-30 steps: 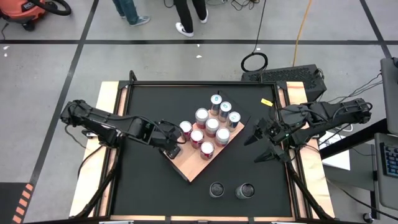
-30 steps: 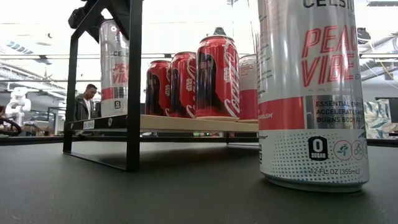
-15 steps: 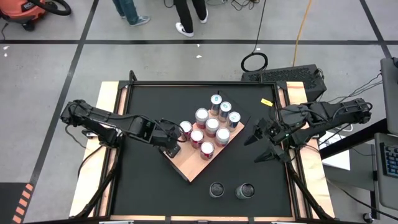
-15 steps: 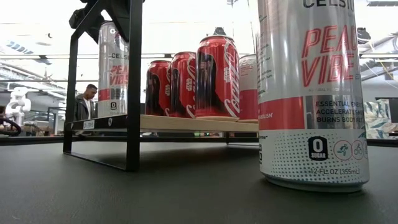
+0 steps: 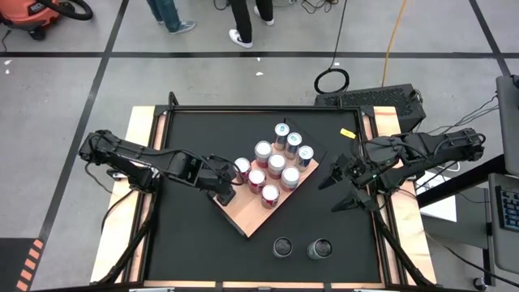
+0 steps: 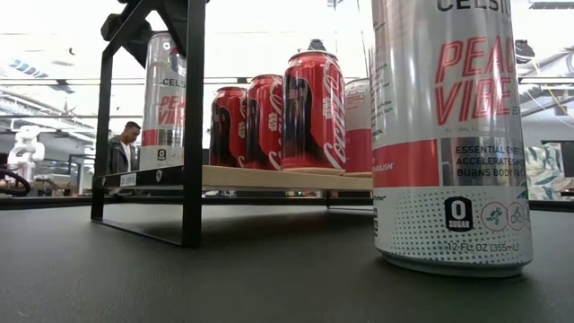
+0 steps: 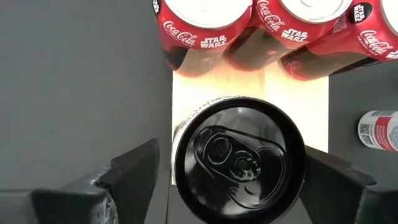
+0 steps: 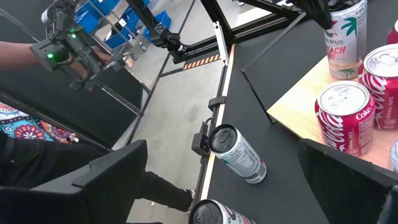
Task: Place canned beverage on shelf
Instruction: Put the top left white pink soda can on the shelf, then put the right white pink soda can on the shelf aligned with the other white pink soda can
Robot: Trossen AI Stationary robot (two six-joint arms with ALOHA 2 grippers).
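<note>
High view: the shelf (image 5: 258, 217) sat turned cornerwise in the middle of the black tabletop (image 5: 195, 243), with 9 cans showing on its far half.
Left gripper (image 5: 226, 190): over the shelf's left corner, pointing straight down.
Left fingers (image 7: 134, 171): apart, 1 on each side of the can, with a thin gap showing on 1 side and nothing clamped.
Can (image 7: 239, 158): upright on the wooden board, directly under the left gripper, just beside the row of 3 red cans (image 5: 257, 179).
Low view: that same can (image 6: 164, 99) stood flat on the shelf, tall and silver.
Right gripper (image 5: 332, 195): near the tabletop's right edge, well apart from the shelf.
Right fingers: spread wide, holding nothing.
Spare cans (image 5: 300, 247): 2 upright on the tabletop by its near edge.
</note>
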